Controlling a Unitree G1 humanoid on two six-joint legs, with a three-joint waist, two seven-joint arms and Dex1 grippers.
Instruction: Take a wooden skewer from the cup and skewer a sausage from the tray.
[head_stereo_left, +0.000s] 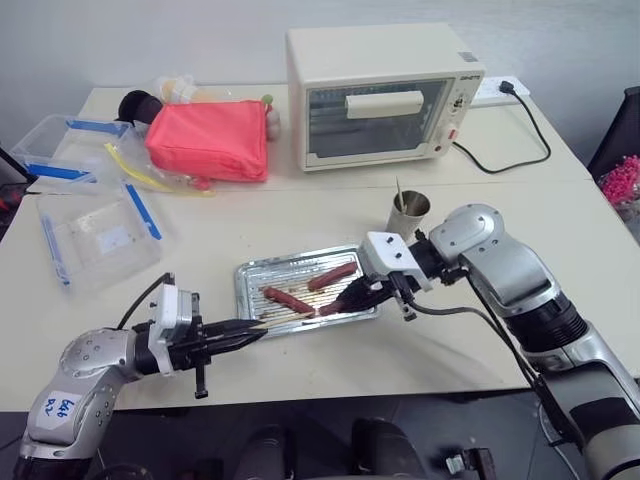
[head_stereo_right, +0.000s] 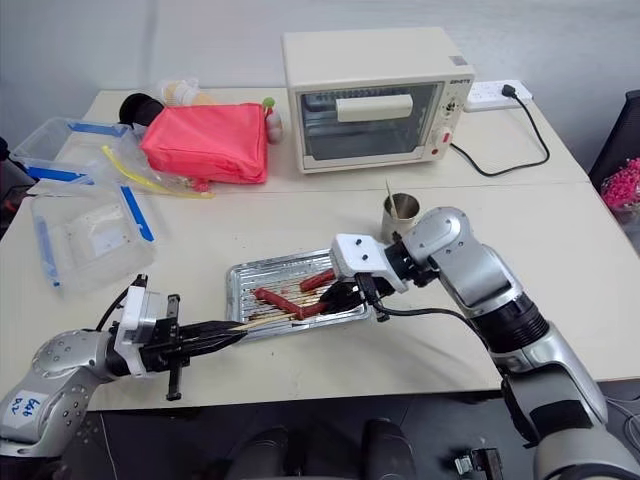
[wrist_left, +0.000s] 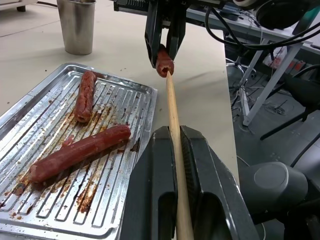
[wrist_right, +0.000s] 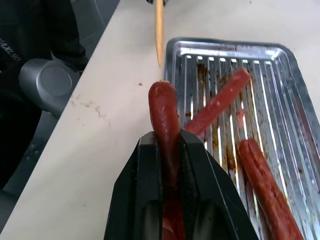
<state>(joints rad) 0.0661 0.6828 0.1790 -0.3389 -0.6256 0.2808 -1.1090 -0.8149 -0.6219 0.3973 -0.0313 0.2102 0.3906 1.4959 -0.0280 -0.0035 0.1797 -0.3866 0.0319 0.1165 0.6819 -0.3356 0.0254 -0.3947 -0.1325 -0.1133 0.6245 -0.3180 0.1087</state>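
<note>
Left gripper (head_stereo_left: 252, 332) clamped tight on wooden skewer (wrist_left: 174, 125), held level, point aimed at the right arm. Skewer tip just at the end of a sausage (wrist_left: 164, 62), touching or nearly. Tray (head_stereo_left: 250, 290) on the table between the arms, two more sausages lying in it. Right gripper (head_stereo_left: 345, 300) pinches that sausage above the tray's near edge. Cup (head_stereo_left: 409, 213) stands behind, right of the tray.

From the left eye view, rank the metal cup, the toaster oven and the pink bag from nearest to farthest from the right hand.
From the right hand, over the tray's right end:
1. Metal cup, just behind it.
2. Toaster oven, farther back, behind the cup.
3. Pink bag, far back left.
</note>
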